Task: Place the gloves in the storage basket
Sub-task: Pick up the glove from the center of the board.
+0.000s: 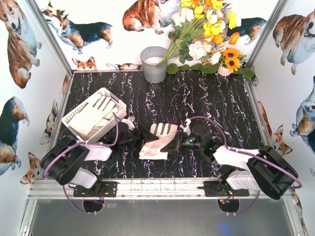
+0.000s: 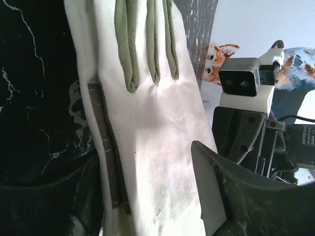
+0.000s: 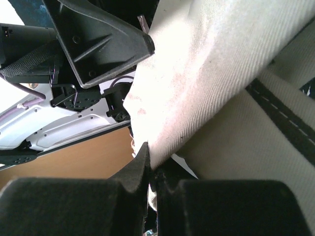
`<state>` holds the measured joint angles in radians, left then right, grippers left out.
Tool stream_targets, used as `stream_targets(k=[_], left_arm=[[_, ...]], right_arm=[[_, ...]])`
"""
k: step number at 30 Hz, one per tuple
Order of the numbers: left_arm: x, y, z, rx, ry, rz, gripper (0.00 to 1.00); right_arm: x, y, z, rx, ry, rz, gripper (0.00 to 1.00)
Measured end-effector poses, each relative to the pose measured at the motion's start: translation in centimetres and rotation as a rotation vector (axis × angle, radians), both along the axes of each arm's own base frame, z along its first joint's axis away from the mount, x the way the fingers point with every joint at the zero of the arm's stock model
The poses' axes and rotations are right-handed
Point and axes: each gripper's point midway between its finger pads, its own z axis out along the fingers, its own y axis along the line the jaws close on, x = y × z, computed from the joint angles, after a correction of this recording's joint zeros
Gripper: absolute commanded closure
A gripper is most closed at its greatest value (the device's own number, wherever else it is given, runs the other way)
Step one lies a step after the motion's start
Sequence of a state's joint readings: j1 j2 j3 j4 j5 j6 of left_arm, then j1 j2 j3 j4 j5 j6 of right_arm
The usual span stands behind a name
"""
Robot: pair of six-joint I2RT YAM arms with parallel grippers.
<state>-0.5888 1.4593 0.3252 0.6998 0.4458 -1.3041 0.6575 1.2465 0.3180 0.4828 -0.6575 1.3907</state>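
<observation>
As the right gripper [image 3: 150, 169] pinches shut on the mid-table glove [image 1: 158, 138], the left gripper [image 2: 147, 167] straddles its palm, jaws apart, bite unclear. Best clamp left firmly before the right releases, then swing to the storage basket [image 1: 81, 104], which already holds gloves.

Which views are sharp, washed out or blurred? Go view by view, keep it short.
Top external: even light, sharp throughout, and the held glove stands out clearly against the dark table. Left wrist: glove fabric sharp, bottom corners sunk in shadow. Right wrist: fabric blown out at centre, the right tool dark and soft up close.
</observation>
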Motion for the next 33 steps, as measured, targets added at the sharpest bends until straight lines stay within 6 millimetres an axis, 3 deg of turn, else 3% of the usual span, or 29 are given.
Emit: stream_targets(k=[6,13,17,21,26,29,33], left_arm=[[0.8,0.1,0.4,-0.011,-0.014,0.042,0.62],[1.1,0.2,0.8,-0.017,-0.027,0.069,1.0],[1.1,0.3,1.2,-0.009,-0.047,0.071,1.0],[1.2,0.7,1.5,0.056,-0.07,0.073,1.0],[2.3,0.6,3.7,0.149,-0.149,0.047,1.0],[3.0,1.2,4.8,0.245,-0.199,0.035,1.0],[3.1,2.5,5.5,0.396,-0.23,-0.013,1.0]], right_arm=[[-0.1,-0.1,-0.3,-0.005,0.009,0.013,1.0],[-0.6,-0.1,-1.0,-0.017,0.015,0.045,1.0],[-0.8,-0.1,-1.2,-0.022,-0.006,0.063,1.0],[-0.9,-0.3,-0.9,-0.045,-0.102,0.098,0.82],[-1.0,-1.2,1.3,-0.114,-0.327,0.161,0.54],[-1.0,-2.2,2.7,-0.158,-0.457,0.171,0.4],[-0.7,-3.9,3.2,-0.229,-0.569,0.105,0.26]])
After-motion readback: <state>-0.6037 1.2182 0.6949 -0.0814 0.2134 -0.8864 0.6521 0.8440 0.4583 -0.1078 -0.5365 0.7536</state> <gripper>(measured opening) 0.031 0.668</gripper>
